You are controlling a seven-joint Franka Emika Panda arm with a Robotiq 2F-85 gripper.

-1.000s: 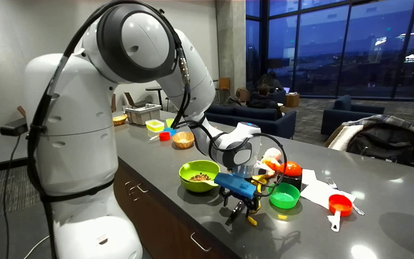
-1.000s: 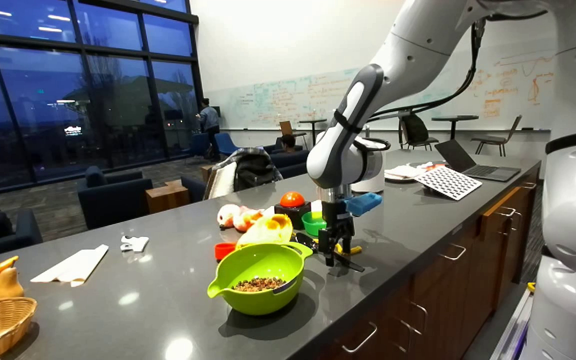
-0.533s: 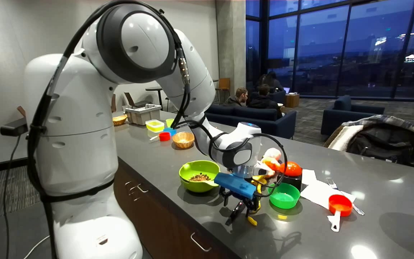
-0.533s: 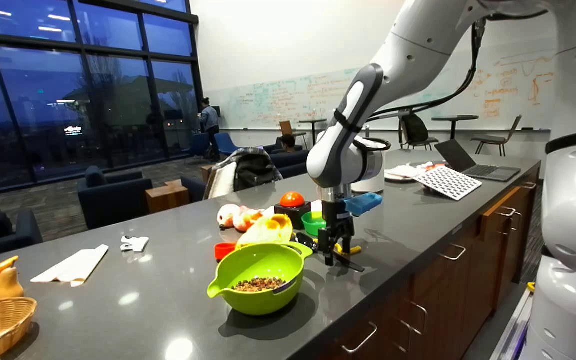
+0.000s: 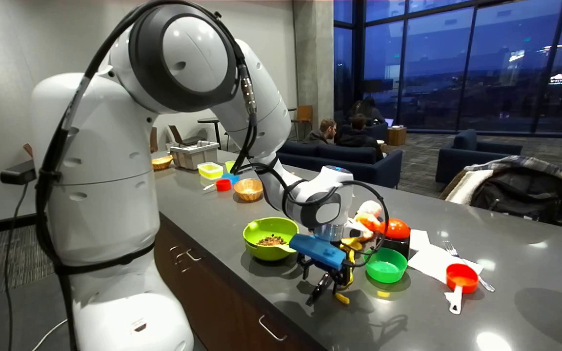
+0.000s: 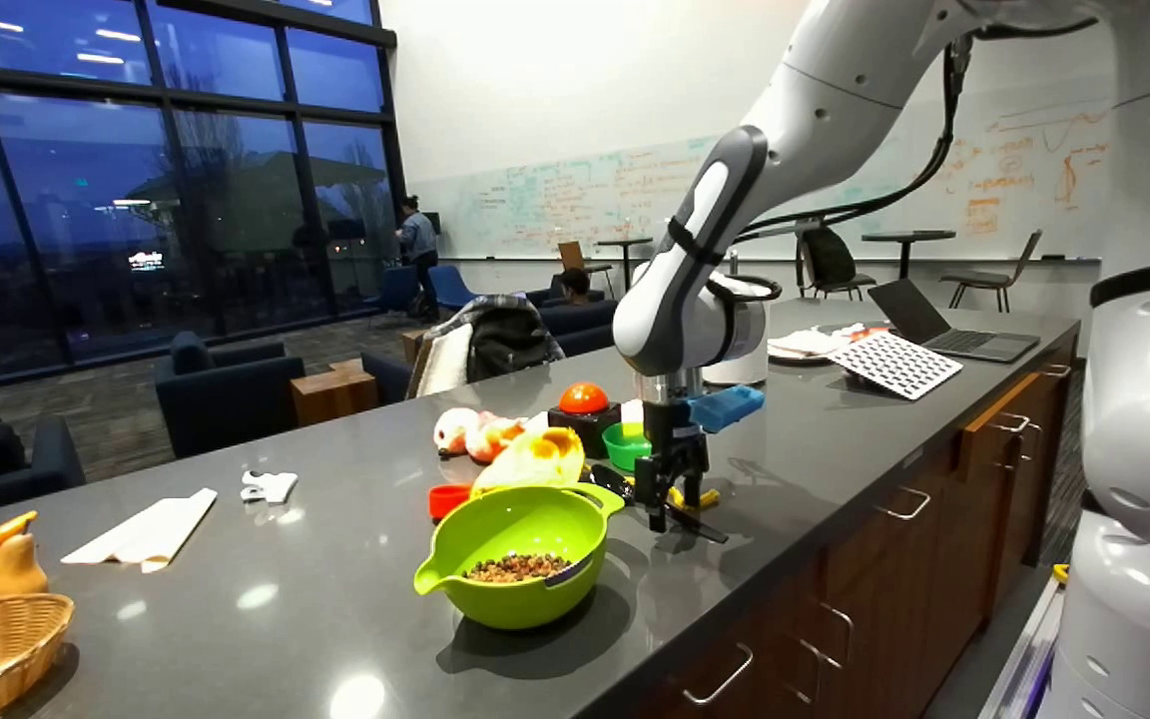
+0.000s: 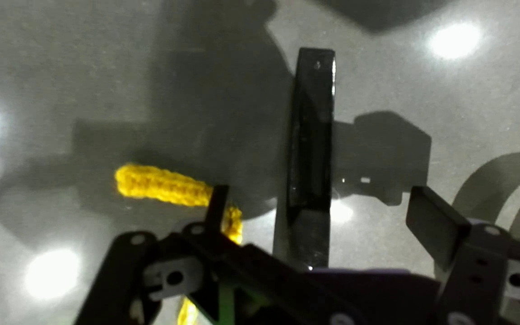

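My gripper (image 7: 323, 216) is open and points down, low over the grey counter. A long black handle (image 7: 312, 135) lies between its fingers, with a gap on both sides; the handle's other end is hidden under the gripper. It also shows in both exterior views (image 5: 318, 292) (image 6: 700, 526). A yellow knitted strand (image 7: 160, 185) lies beside and partly behind the left finger in the wrist view; I cannot tell if they touch. A lime green bowl (image 6: 525, 602) with small brown bits in it stands near the gripper (image 5: 326, 280).
A green cup (image 5: 386, 274), a black box with an orange dome (image 5: 396, 229) and a pink-orange toy (image 5: 370, 212) stand close by. A red measuring cup (image 5: 461, 279), a napkin and a fork (image 5: 451, 248) lie farther off. The counter edge is near the gripper.
The arm has shifted very slightly, a few pixels to the left in an exterior view. The gripper stays open over the black handle. The things on the counter have not moved.
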